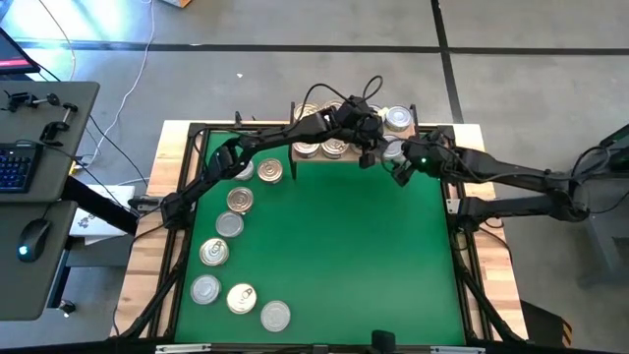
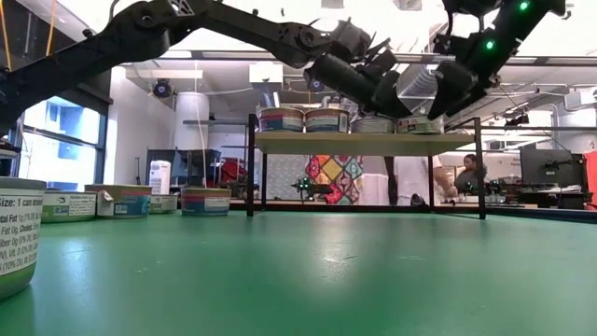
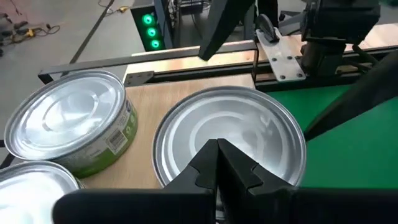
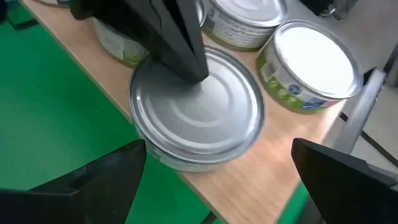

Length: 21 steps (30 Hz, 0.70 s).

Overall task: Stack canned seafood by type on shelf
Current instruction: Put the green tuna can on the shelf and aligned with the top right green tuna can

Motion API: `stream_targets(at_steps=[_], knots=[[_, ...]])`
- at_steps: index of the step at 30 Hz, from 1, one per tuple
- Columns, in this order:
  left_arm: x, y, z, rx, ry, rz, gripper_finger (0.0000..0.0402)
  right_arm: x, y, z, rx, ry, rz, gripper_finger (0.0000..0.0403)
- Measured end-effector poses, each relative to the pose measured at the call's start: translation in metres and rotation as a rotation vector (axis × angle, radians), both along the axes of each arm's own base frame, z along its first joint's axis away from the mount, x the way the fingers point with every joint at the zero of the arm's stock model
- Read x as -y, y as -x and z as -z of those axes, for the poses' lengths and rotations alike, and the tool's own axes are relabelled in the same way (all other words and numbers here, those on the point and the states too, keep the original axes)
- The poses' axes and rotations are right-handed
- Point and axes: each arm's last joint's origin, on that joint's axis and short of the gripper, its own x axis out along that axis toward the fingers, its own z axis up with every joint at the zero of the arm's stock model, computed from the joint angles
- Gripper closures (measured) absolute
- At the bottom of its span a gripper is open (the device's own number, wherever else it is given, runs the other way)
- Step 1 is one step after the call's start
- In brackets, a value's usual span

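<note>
L gripper (image 3: 217, 163), fingers pressed together, tips down on a silver tin (image 4: 198, 112) at the shelf (image 4: 273, 146) front edge. R gripper (image 4: 217, 180) spread wide beside that tin. More tins on mat (image 1: 354, 256) left of shelf.

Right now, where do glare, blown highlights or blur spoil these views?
Right wrist view: the far tin's lid is glared white. Left wrist view: a lid by the shut left claw is washed out. Low view: ceiling lights burn out behind the arms. High view: evenly lit.
</note>
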Motion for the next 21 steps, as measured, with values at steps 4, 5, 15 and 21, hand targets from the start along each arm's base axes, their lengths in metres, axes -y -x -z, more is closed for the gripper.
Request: stream_targets(at_steps=[4,5,15,21], knots=[[0.001,-0.003,-0.004,0.039,-0.017,0.004,0.0401,0.0,0.001,-0.014,0.041,0.009,0.046,0.0009],[0.003,-0.003,-0.006,0.049,-0.024,0.008,0.0401,0.001,0.001,-0.016,0.051,0.018,0.064,0.0009],[0.034,0.041,-0.108,0.102,-0.132,0.063,0.0402,-0.003,-0.01,-0.02,0.159,0.009,-0.02,0.001],[0.056,0.108,-0.173,-0.038,-0.273,-0.02,0.0401,-0.001,-0.02,-0.017,0.193,-0.047,-0.082,0.0053]])
